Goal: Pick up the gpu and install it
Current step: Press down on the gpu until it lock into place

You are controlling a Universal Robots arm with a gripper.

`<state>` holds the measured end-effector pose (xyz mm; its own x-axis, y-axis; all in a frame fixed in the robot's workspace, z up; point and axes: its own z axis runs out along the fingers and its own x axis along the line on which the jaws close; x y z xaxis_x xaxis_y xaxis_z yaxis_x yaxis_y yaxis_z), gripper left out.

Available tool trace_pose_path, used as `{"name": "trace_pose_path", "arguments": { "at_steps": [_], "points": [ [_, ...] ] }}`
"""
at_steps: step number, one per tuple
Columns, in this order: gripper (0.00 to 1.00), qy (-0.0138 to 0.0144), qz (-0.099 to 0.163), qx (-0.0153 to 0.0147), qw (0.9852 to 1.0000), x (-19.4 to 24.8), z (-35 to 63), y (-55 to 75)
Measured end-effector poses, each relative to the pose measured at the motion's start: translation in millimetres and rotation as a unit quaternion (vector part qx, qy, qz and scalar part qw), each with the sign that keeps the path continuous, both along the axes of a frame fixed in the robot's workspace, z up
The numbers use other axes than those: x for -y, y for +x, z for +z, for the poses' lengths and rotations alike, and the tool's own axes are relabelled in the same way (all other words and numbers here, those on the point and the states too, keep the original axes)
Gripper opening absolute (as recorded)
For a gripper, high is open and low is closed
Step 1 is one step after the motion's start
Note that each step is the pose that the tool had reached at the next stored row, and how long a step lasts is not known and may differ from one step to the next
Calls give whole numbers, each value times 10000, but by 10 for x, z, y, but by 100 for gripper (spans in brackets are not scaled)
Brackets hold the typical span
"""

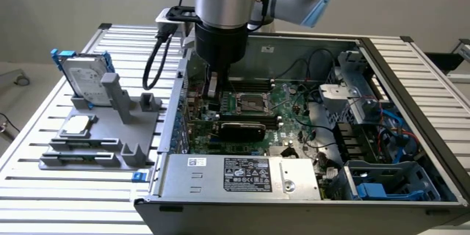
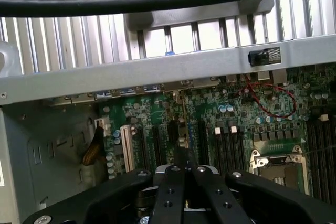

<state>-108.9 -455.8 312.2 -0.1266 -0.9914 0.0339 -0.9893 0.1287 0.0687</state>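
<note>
The gpu [image 1: 243,131] lies on the motherboard [image 1: 290,115] inside the computer case [image 1: 382,61], black shroud up, just in front of and below the gripper [image 1: 213,100]. The gripper's fingers are pressed together on nothing, held above the expansion slots [image 2: 157,142]. The arm hides the fingertips in the exterior view. The label on the power supply [image 1: 246,175] is too small to read.

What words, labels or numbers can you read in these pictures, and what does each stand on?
None can be read.
Black-and-white label on the silver metal power supply box: print too small.
Small white sticker on that box: unreadable.
Green motherboard: markings too blurred.
</note>
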Motion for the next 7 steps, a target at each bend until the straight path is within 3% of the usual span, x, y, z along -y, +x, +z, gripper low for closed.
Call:
{"name": "trace_pose_path", "arguments": {
  "at_steps": [7],
  "points": [
    [11,-1,2,0,10000,0,0,7]
  ]
}}
